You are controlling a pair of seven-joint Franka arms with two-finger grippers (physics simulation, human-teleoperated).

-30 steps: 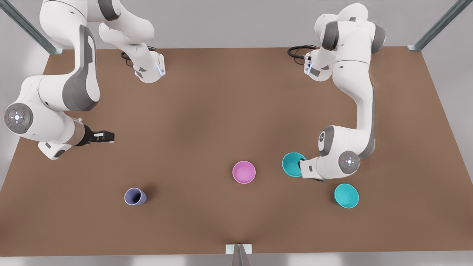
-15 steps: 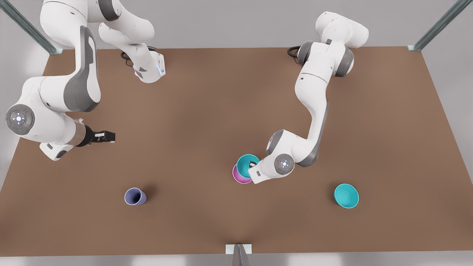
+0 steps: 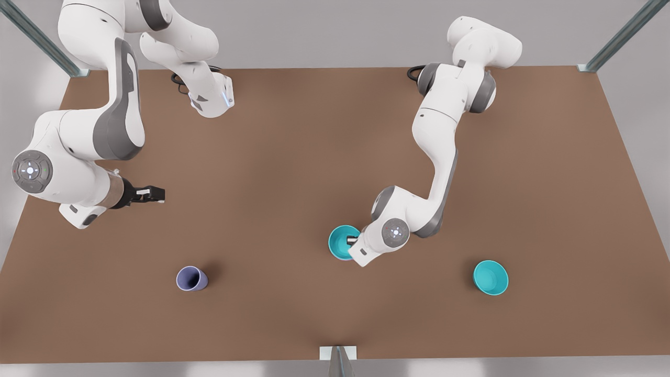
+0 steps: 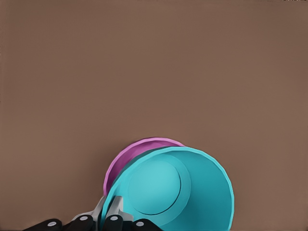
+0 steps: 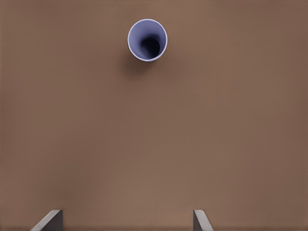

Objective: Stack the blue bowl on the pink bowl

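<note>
Landmark is the pink bowl (image 4: 126, 159), near the middle of the brown table (image 3: 293, 157). In the left wrist view only a crescent of its magenta rim peeks out, because the blue bowl (image 4: 168, 190) sits right over it, slightly offset and tilted. The left gripper (image 4: 109, 211) is clamped on that blue bowl's rim, one finger inside the wall and one outside, at the edge toward the front view's right. In the front view the blue bowl (image 3: 343, 242) covers the pink one completely, with the left gripper (image 3: 354, 242) at its rim.

Out from the pink bowl, a second teal bowl (image 3: 490, 277) sits well apart toward the front view's right, and the lavender cup (image 3: 191, 278) stands upright well apart toward the front view's left.

Farthest off, the right gripper (image 3: 153, 194) waits above bare table beyond the cup. Its fingertips (image 5: 48, 220) are spread wide, holding nothing, with the cup (image 5: 147, 40) ahead.
</note>
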